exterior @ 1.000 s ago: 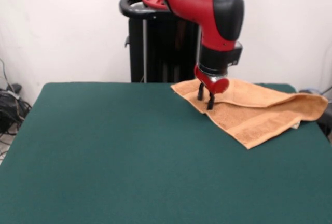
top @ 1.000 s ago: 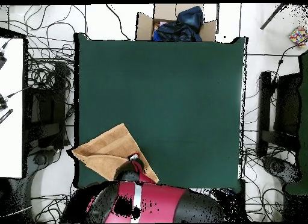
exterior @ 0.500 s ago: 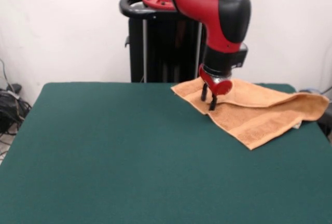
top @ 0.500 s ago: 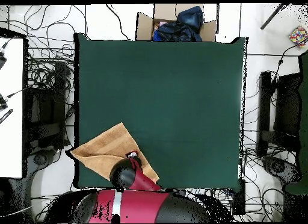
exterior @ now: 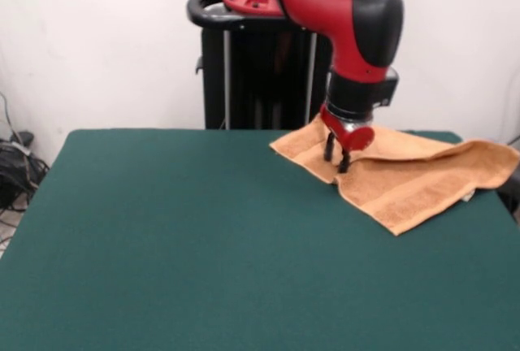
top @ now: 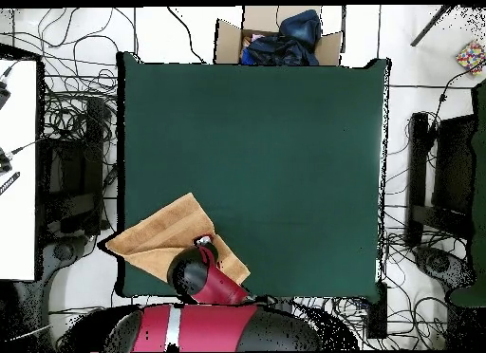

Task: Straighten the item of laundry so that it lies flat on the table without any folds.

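Note:
The item of laundry [exterior: 406, 176], an orange-tan towel, lies folded over itself at the far right corner of the green table [exterior: 203, 229]. Its right end reaches past the table's edge. My gripper [exterior: 336, 156] presses down on the towel's left part, its fingers wide apart on the cloth. In the overhead view the towel [top: 157, 237] sits at the table's [top: 285, 150] lower left corner, one corner overhanging the left edge. The red arm hides the gripper in that view.
A cardboard box [top: 275, 36] holding dark cloth stands beyond the table's top edge in the overhead view. Cables cover the floor on all sides. Black stands [top: 437, 178] are to the right, a white surface [top: 17, 169] to the left.
My gripper has shifted rightward in the front view, dragging the towel with it. The towel's right end now reaches farther past the table's edge.

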